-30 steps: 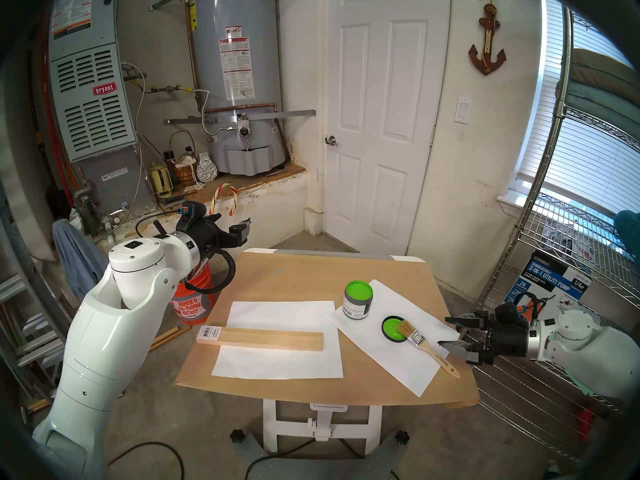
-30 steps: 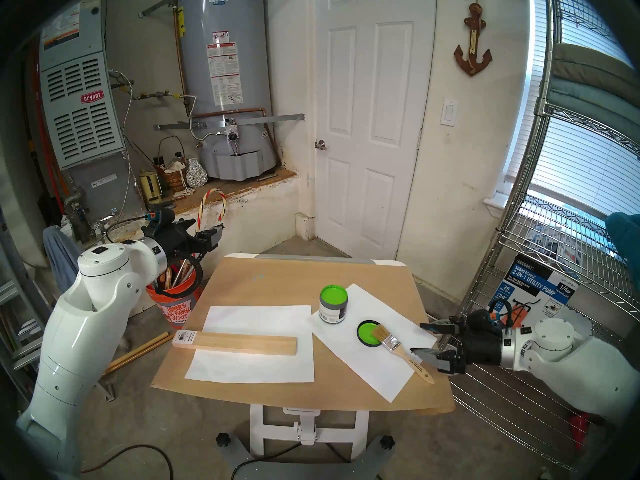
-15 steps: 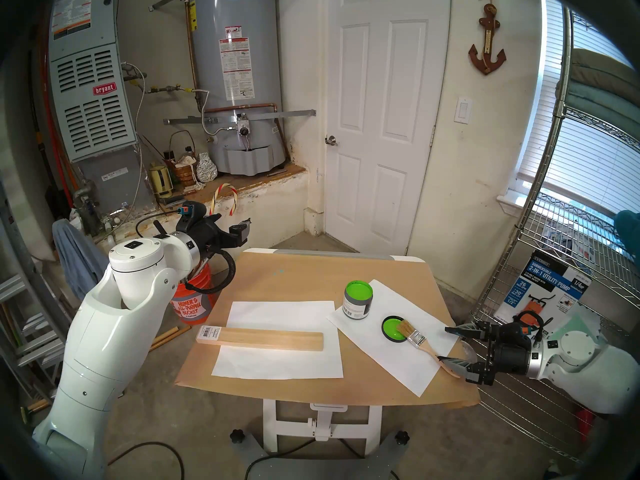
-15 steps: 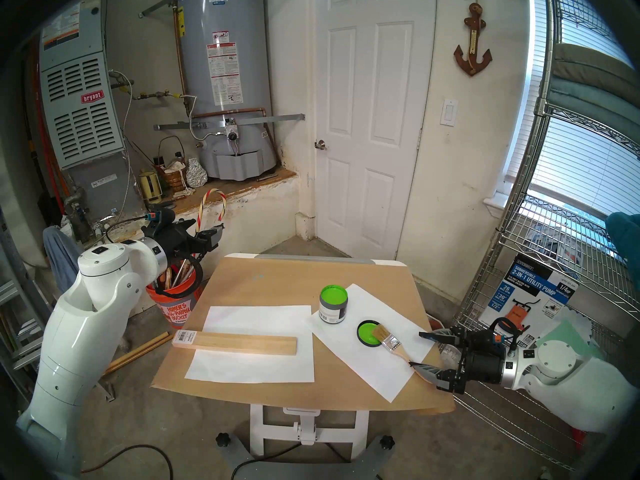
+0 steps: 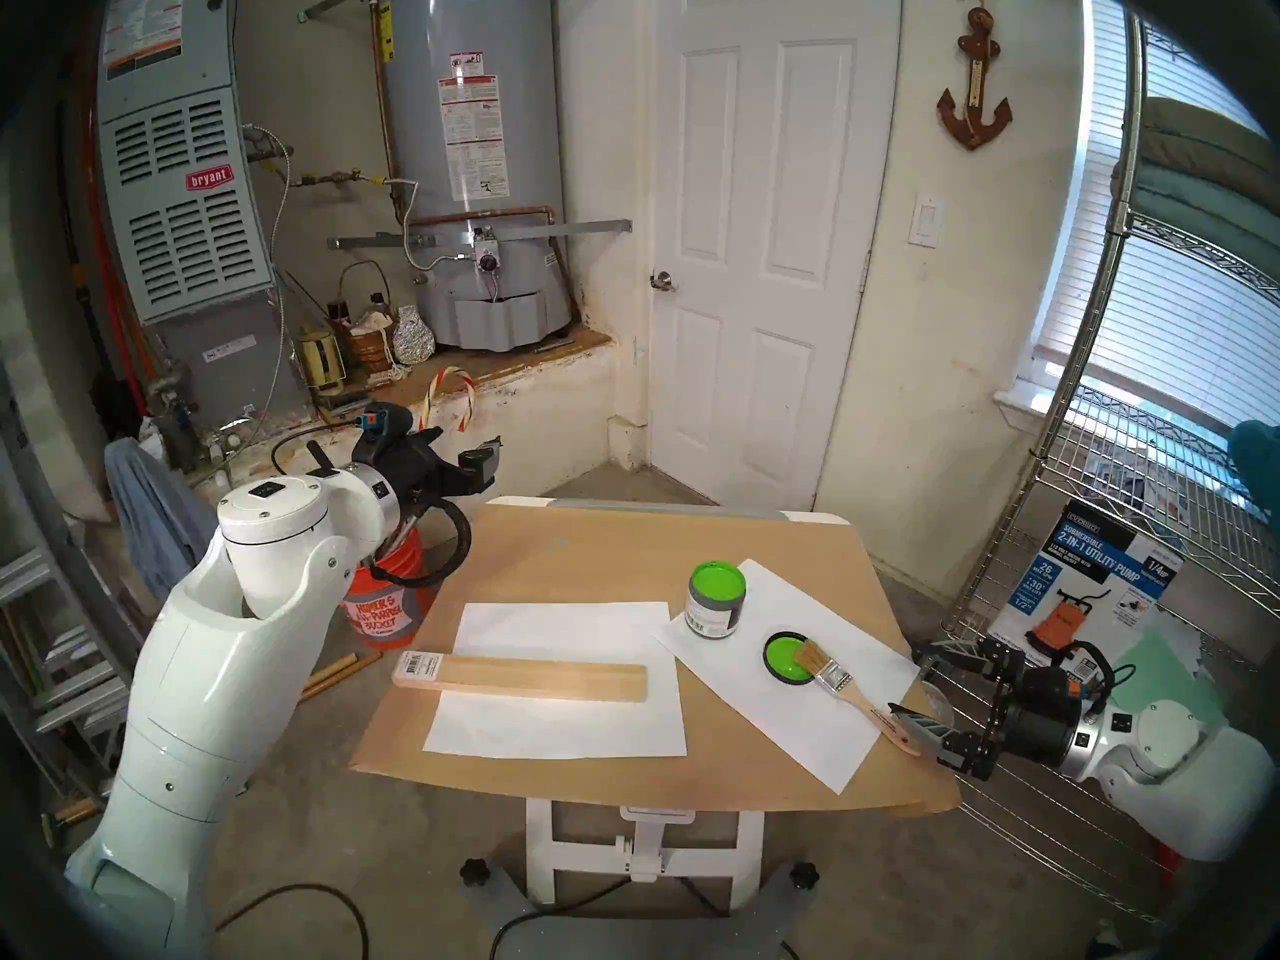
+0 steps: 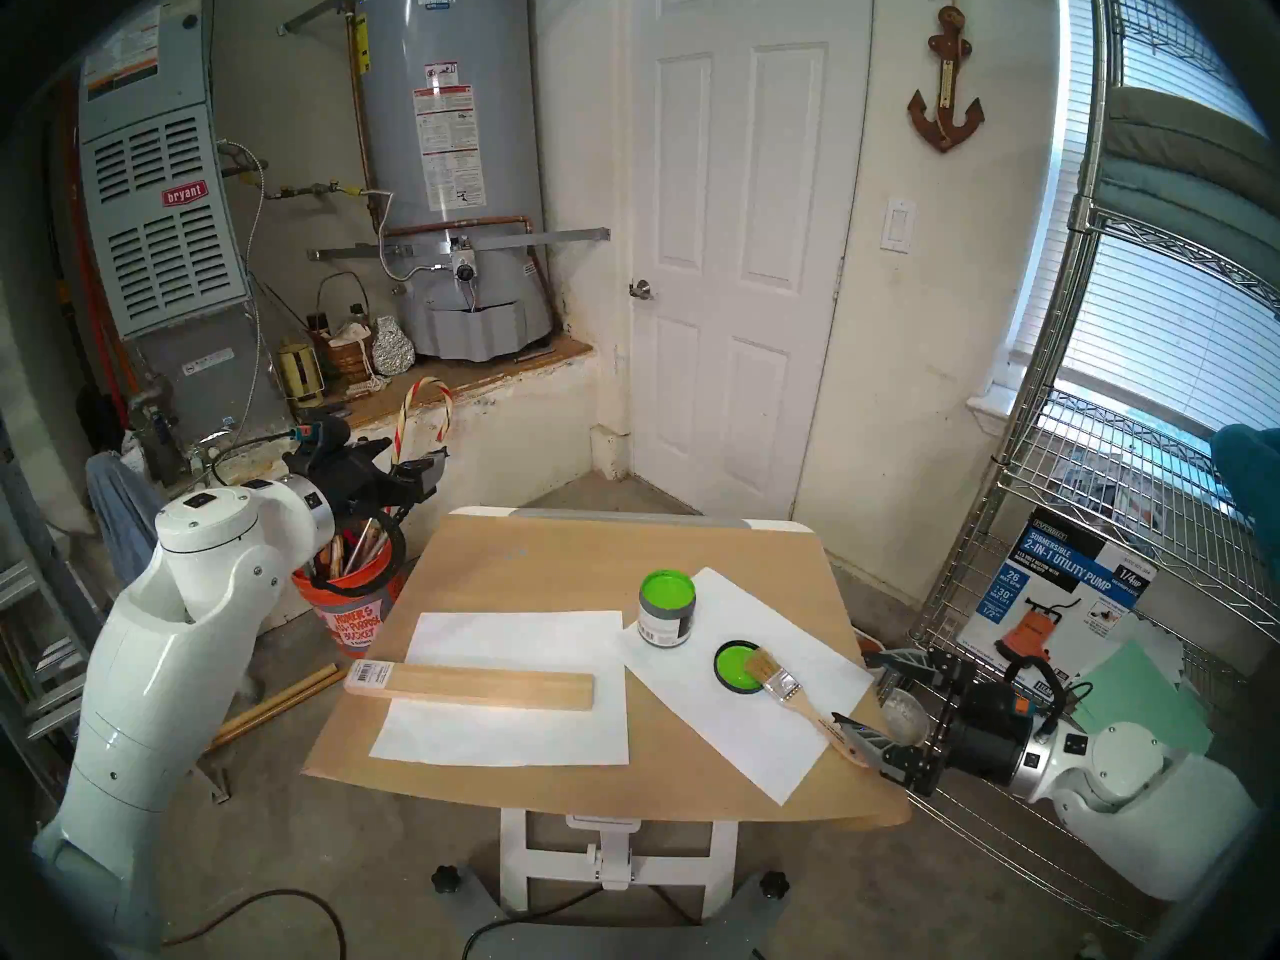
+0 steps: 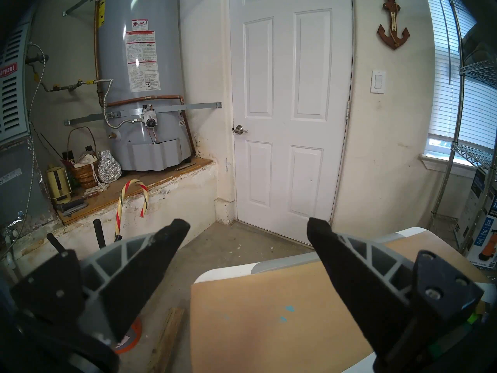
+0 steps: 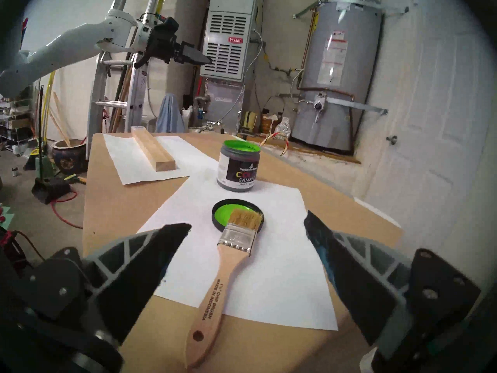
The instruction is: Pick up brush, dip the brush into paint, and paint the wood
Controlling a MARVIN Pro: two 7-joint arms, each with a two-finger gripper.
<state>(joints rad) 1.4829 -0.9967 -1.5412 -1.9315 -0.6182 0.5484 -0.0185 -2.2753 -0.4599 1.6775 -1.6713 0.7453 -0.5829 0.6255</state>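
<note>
The brush [image 5: 848, 688] lies on white paper at the table's right. Its pale bristles rest on a black lid [image 5: 781, 657] filled with green paint. Its handle [image 8: 215, 286] points toward my right gripper [image 5: 906, 681], which is open. One finger stands on each side of the handle's end without gripping it. An open jar of green paint [image 5: 717, 602] stands behind the lid. The wood [image 5: 519, 678] lies on another sheet at the left. My left gripper [image 5: 485, 456] hangs open and empty beyond the table's far left corner.
Brown paper covers the table [image 5: 623, 543]. A wire shelf [image 5: 1080, 785] with a pump box stands close behind my right arm. An orange bucket [image 5: 388, 605] sits on the floor under my left arm.
My right gripper has turned and shifted a little, and its fingers straddle the handle's end. The brush, the paint, the wood and my left arm have not moved.
</note>
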